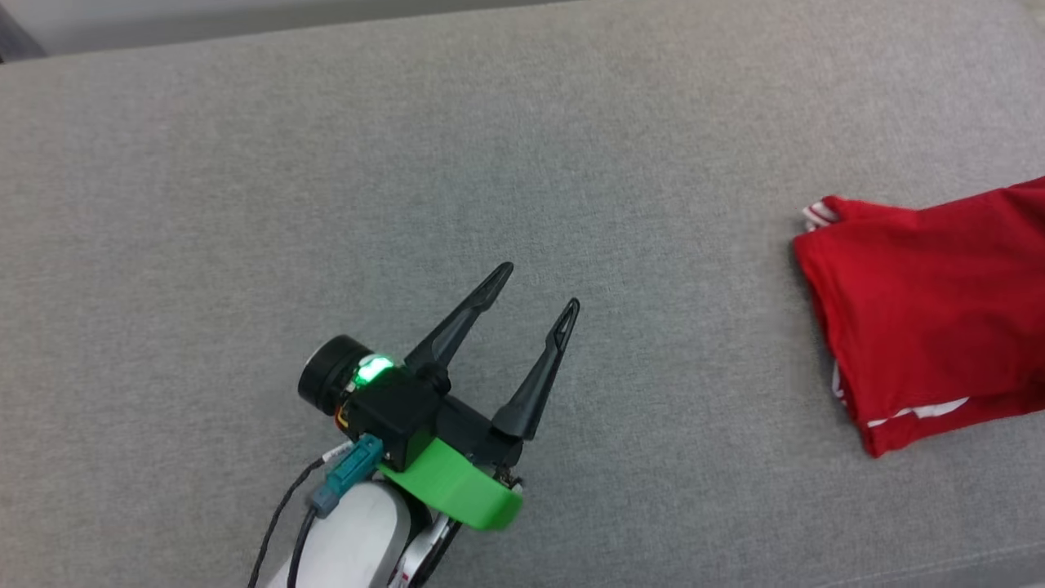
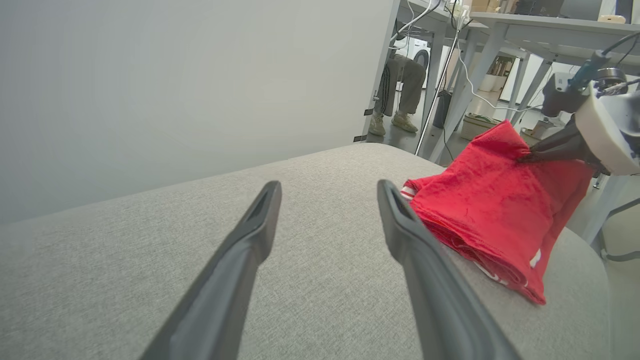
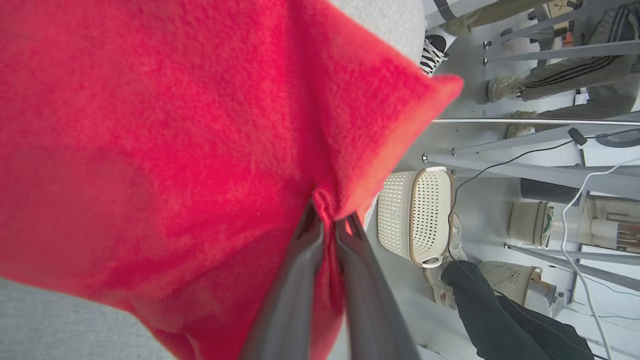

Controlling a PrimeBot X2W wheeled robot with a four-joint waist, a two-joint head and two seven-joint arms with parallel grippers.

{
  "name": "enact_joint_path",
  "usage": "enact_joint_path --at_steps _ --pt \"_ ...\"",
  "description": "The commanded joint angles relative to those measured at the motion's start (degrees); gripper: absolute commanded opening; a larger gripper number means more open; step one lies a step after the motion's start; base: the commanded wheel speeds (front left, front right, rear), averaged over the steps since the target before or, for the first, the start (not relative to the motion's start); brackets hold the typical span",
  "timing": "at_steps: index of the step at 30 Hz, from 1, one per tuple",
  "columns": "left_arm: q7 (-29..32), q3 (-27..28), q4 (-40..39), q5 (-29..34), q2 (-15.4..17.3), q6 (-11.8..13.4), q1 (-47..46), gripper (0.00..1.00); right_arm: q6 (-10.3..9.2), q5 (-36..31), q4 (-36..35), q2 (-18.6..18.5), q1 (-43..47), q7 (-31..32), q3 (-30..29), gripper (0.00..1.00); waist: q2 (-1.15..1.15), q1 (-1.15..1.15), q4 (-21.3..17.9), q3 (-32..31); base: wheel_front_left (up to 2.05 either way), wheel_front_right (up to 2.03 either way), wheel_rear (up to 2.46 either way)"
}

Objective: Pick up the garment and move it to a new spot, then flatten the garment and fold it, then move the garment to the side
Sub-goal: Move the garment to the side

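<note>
Three pale baskets stand beyond the garment (image 3: 175,125), pinched by right hand (image 3: 328,216).

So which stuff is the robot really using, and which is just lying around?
For the job:
- folded red jersey T-shirt with white striped trim
- right gripper, shut on the T-shirt's corner
- left gripper, open, holding nothing
- grey fabric cushion under the T-shirt

Just lying about:
- cream plastic baskets full of little holes
- a person's pale shoes
</note>
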Motion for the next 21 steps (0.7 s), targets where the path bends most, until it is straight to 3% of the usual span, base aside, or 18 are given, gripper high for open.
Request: enact_joint_path --at_steps 1,12,21 --pt "-0.33 -0.5 -0.53 0.57 0.8 -0.15 -1.89 1.0 -0.1 -0.55 1.83 -0.38 -1.64 -1.77 -0.7 0.0 0.0 -0.01 -5.06 6.77 0.0 0.0 0.0" --pt "-0.33 -2.87 -6.22 2.54 3.88 -0.15 -7.99 1.0 -0.1 -5.78 18.03 0.11 -7.62 -15.82 -8.88 0.0 0.0 -0.01 -6.18 15.86 0.0 0.0 0.0" --pt "-0.33 -3.39 -8.48 3.14 5.46 -0.15 -9.93 1.0 -0.1 -9.24 27.45 3.44 -12.72 -21.73 -12.94 0.0 0.0 -0.01 -5.89 19.2 0.0 0.0 0.0"
